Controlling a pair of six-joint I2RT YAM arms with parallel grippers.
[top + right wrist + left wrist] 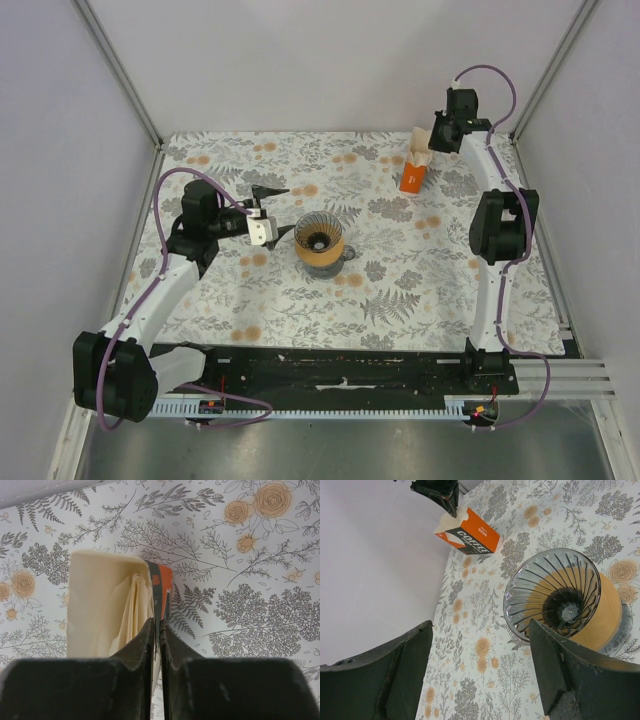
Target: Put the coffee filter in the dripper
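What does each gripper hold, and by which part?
Left gripper: open, holding nothing. Right gripper: shut on what seems to be the carton's side wall, by its top edge, at the mouth of the carton.

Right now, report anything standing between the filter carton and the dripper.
Nothing visible does. The right gripper is at the side wall of the orange carton, jaws nearly shut; from there the patterned table runs bare to the empty dripper. The left gripper, jaws open, sits on the dripper's opposite side, off that path.
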